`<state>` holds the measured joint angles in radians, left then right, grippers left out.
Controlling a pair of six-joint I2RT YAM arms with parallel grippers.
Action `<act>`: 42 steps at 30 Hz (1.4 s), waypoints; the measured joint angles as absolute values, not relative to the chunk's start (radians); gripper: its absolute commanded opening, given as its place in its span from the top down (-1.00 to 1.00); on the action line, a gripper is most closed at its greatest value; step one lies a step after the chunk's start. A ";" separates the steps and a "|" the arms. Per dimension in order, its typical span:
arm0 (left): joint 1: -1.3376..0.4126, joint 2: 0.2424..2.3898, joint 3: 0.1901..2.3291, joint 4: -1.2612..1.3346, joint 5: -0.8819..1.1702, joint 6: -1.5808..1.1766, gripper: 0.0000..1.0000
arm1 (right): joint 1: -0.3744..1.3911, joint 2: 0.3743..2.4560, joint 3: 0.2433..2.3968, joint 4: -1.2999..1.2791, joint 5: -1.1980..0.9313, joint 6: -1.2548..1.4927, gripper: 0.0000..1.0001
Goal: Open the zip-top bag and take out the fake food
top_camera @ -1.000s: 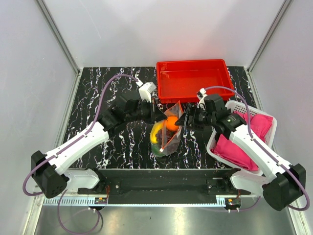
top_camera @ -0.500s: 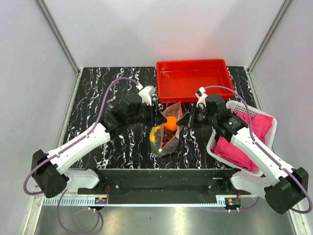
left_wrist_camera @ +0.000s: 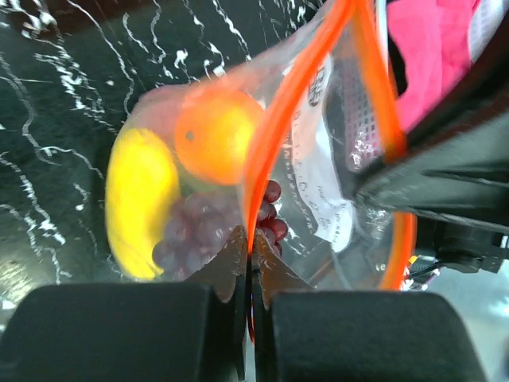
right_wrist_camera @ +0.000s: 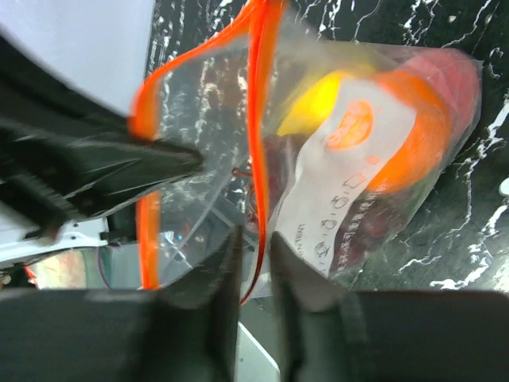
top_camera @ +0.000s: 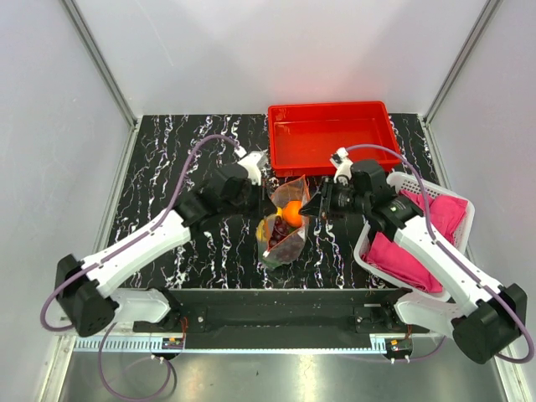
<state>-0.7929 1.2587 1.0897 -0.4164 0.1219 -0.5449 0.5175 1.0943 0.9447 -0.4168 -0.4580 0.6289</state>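
The zip-top bag (top_camera: 286, 230) hangs between both grippers over the middle of the table, with its mouth pulled apart. My left gripper (top_camera: 268, 201) is shut on one orange zip strip (left_wrist_camera: 262, 159). My right gripper (top_camera: 311, 205) is slightly open around the other strip (right_wrist_camera: 258, 119). Inside the bag are the orange ball (left_wrist_camera: 215, 135), the yellow fruit (left_wrist_camera: 141, 203) and the purple grapes (left_wrist_camera: 191, 235). In the right wrist view, the ball (right_wrist_camera: 413, 135) and yellow fruit (right_wrist_camera: 318, 103) show behind a white label. I cannot make out the green pepper.
A red tray (top_camera: 331, 134) stands at the back, just behind the bag. A white basket (top_camera: 456, 198) of pink cloths (top_camera: 402, 251) sits at the right under my right arm. The black marbled table shows left of the bag.
The bag's mouth has spread wider between the two grippers. The fruit inside has shifted, and the grapes now show at the bottom.
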 measured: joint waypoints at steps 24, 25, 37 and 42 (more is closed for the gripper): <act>-0.790 1.164 1.052 -0.401 0.108 -0.615 1.00 | 0.626 1.161 1.335 -0.769 -0.313 0.445 -0.10; -0.790 1.164 1.052 -0.400 0.108 -0.619 1.00 | 0.644 1.169 1.332 -0.765 -0.317 0.448 -0.09; -0.790 1.145 1.039 -0.393 0.109 -0.640 1.00 | 0.765 1.338 1.165 -0.636 -0.323 0.472 -0.01; -0.791 1.142 1.035 -0.391 0.109 -0.647 1.00 | 0.765 1.369 1.124 -0.553 -0.323 0.471 -0.06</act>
